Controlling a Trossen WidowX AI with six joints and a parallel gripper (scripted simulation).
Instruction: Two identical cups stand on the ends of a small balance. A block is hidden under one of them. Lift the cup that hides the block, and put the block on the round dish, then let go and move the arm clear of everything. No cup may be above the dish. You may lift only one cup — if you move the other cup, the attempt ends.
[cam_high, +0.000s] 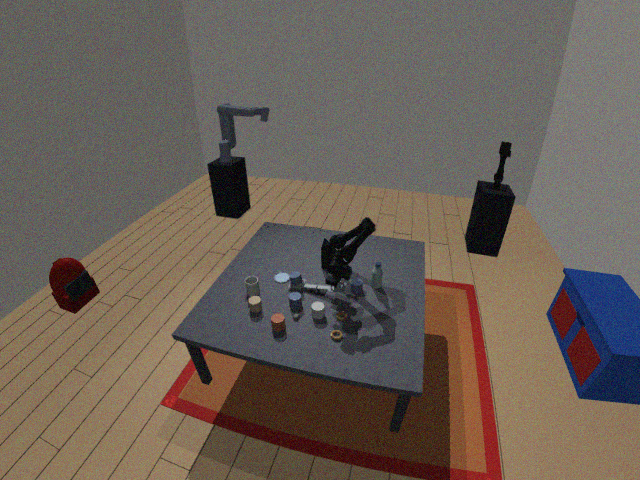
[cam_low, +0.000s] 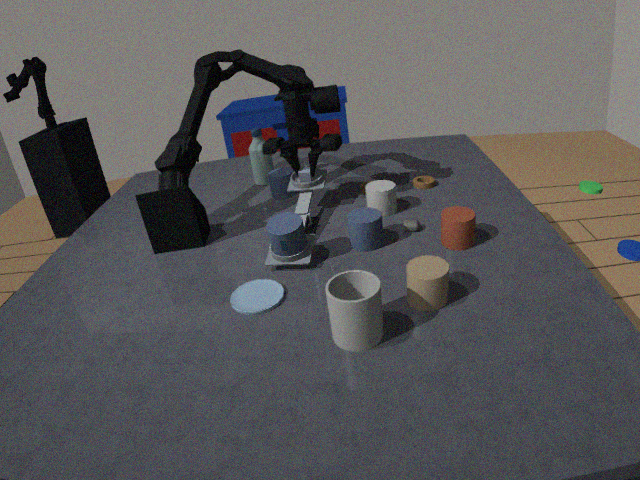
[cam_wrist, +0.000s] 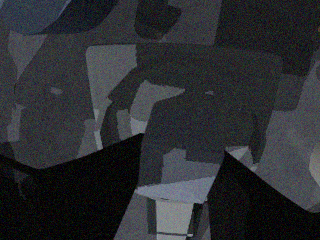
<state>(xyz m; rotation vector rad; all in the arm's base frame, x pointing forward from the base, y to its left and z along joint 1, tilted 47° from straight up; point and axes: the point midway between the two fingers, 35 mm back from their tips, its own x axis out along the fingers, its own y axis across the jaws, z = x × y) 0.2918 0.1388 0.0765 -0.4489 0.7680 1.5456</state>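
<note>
My gripper (cam_low: 305, 173) (cam_wrist: 179, 148) is over the far pan of the balance (cam_high: 316, 287) (cam_low: 303, 202), shut on the pale block (cam_low: 304, 176) (cam_wrist: 175, 188). The block is still at the pan; any gap beneath it cannot be made out. One blue cup (cam_high: 356, 286) (cam_low: 279, 183) (cam_wrist: 32, 12) stands on the table beside that pan. The other blue cup (cam_high: 295, 277) (cam_low: 286, 235) stands on the balance's near pan. The round light-blue dish (cam_high: 281, 277) (cam_low: 257, 296) lies bare near that end, with no cup above it.
A third blue cylinder (cam_high: 295, 301) (cam_low: 364, 229), white cylinder (cam_high: 317, 310) (cam_low: 381, 197), orange cylinder (cam_high: 278, 322) (cam_low: 458, 228) and tan cylinder (cam_high: 254, 304) (cam_low: 427, 283) stand beside the balance. A hollow grey cup (cam_high: 252, 286) (cam_low: 355, 312) is near the dish. A bottle (cam_high: 377, 276) (cam_low: 260, 160) stands beyond the far pan.
</note>
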